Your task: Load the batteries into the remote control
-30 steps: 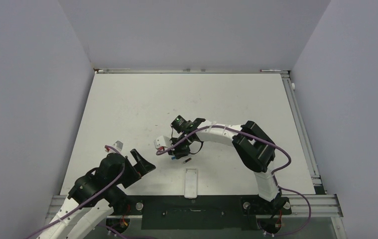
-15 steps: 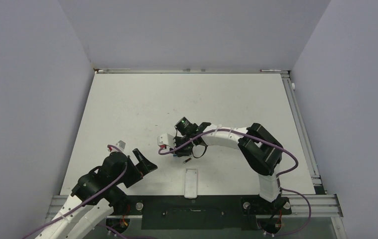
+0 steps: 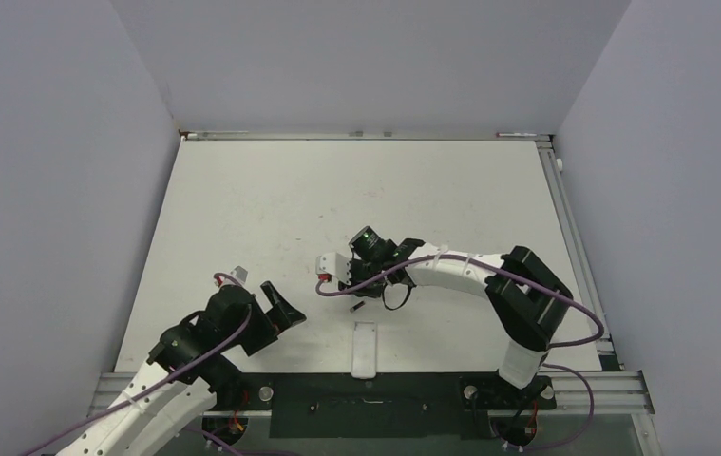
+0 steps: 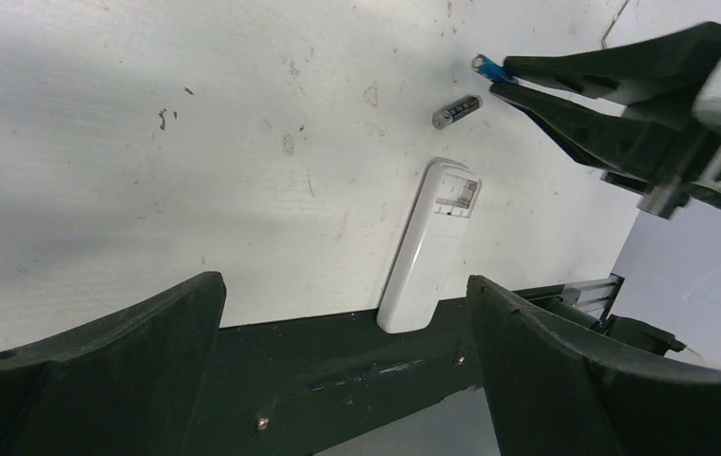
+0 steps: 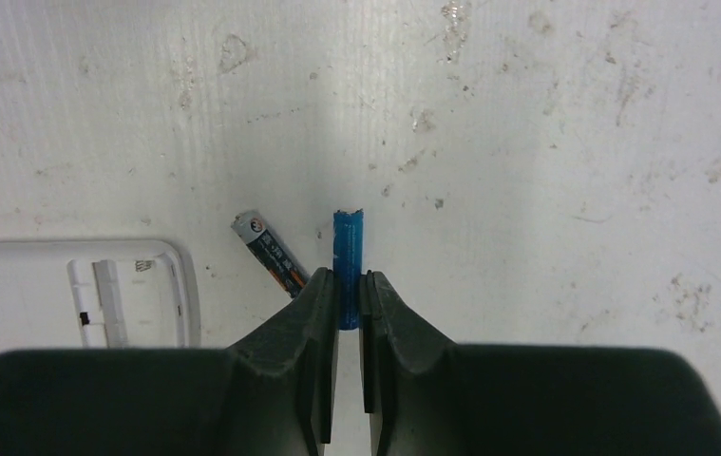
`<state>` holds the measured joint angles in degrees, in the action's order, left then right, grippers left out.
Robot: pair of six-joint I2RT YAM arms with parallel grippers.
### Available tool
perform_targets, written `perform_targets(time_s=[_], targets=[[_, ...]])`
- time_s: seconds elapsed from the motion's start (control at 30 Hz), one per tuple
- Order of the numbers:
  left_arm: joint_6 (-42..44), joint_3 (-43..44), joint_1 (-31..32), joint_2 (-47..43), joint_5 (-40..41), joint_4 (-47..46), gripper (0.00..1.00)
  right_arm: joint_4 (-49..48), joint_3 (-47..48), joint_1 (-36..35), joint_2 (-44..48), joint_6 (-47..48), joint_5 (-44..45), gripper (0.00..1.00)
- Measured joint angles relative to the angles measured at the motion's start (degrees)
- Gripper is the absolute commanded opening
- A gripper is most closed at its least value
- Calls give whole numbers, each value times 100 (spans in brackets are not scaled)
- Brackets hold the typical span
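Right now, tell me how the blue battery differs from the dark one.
The blue battery is pinched in the right claw; the dark battery lies loose on the table. The blue battery is plain blue; the dark battery has printed markings and a silver end. Both are slim cylinders.

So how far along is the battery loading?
Done: white rectangular remote control lies back-up, compartment open and empty. In hand: right pincer shut on the slim blue battery. To do: seat it, then the dark metal-tipped battery on the table; left pincer open, empty.
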<state>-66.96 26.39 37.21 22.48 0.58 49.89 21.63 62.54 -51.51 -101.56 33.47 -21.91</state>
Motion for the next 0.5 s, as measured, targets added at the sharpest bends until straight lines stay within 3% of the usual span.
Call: perform_targets(time_s=[0.5], targets=[[42,-457,-20,1191,-520,-1307,98,258,-608,-518,1123,-837,817,8]])
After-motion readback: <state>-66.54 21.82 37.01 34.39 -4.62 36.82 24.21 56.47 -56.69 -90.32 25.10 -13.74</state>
